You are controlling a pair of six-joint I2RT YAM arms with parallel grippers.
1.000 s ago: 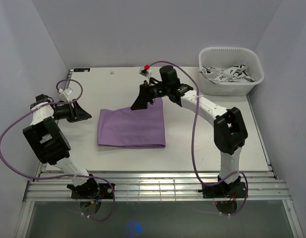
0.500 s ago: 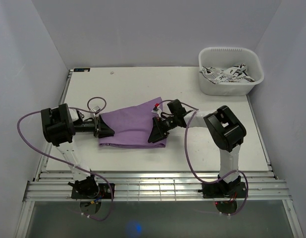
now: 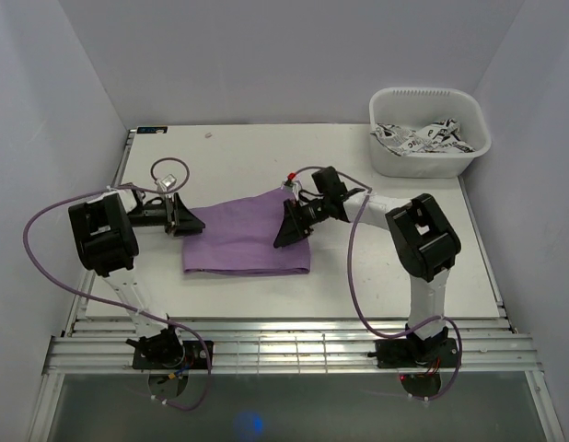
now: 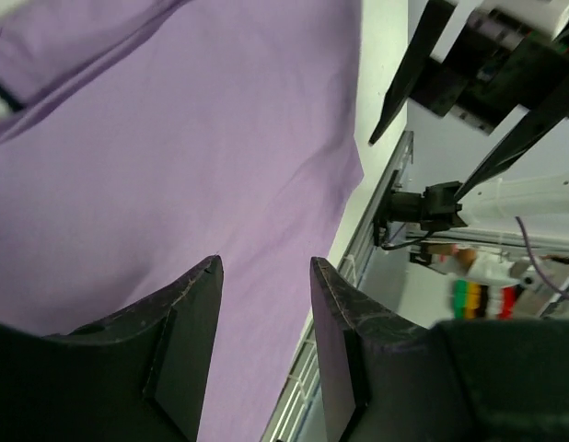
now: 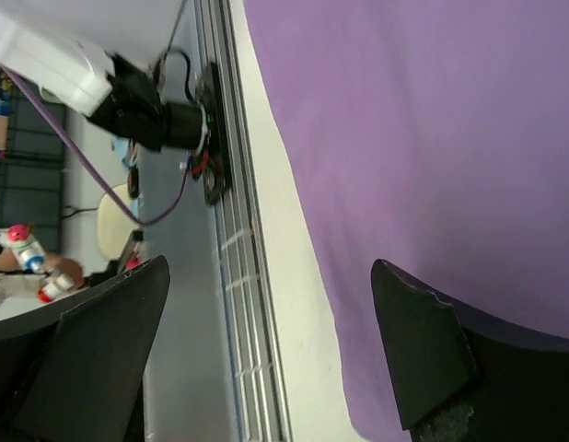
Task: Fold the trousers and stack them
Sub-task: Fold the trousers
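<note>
Top external view: on the desk [image 3: 377, 267] the trousers [image 3: 243, 241] lie as a folded lilac rectangle near the middle of the near edge. Their far right corner, as a second ago, peaks up, so the fold probably needs squaring. Both arms have closed in on the cloth's left and right edges; the left fingers [image 4: 188, 350] stand partly spread and the right fingers [image 5: 423, 350] wide, pinching nothing.

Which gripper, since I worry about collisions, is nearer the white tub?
Right. The right gripper is front-left of the white tub, over the trousers; the left gripper is farther left.
</note>
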